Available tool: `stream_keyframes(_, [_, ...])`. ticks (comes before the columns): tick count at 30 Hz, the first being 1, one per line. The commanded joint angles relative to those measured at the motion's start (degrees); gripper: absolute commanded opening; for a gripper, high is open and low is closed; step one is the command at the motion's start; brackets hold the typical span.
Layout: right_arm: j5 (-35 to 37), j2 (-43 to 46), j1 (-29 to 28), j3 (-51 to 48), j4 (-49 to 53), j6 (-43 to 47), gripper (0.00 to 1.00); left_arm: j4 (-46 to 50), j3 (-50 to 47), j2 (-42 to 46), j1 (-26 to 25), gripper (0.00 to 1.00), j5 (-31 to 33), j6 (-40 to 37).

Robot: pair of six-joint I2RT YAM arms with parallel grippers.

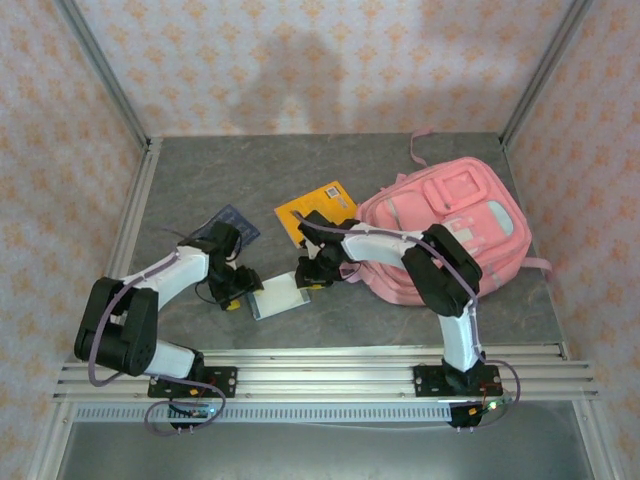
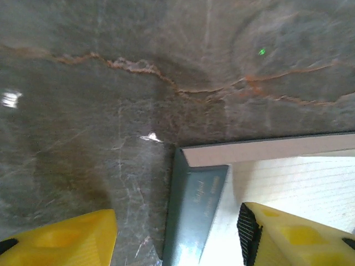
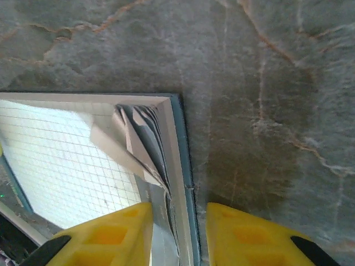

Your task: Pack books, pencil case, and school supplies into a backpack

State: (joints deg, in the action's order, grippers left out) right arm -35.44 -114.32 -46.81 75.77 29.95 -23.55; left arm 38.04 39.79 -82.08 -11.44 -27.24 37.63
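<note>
Nearest your arms, the slim pale blue-grey book lies flat on the worktop with a claw at each end. Your left claw stands wide over its left corner: one yellow finger is above bare stone, the other above the lined page, and nothing is clamped. Your right claw is narrow, its fingers either side of the book's right edge where a few pages fan up. It is not pinching them yet. Farther back on the left, the dark blue checked book lies just past your left wrist. The orange-yellow paperback lies mid-worktop. Just beside it on the right sits the pink backpack.
</note>
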Motion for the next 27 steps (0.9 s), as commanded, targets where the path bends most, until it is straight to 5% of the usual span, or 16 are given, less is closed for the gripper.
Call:
stream_keyframes(1, [-1.9,-1.9,0.0,-0.3,-2.1,-1.8,0.27,-6.3,-1.9,-3.2,0.6,0.59,-5.1,0.4])
stream_keyframes(12, [-2.9,-3.4,0.0,-3.6,-5.0,-4.0,0.20,-14.6,-1.9,-1.5,0.4,0.51,-17.8,2.1])
stream_keyframes(20, [-3.9,-4.6,0.2,-3.8,-6.4,-5.1,0.19,-15.6,-2.3,0.1,-0.3,0.53,-20.1,2.6])
stream_keyframes(27, [-5.7,-4.0,1.8,-5.6,-7.8,-6.0,0.19,-16.8,-1.8,10.2,-0.3,0.53,-22.8,4.8])
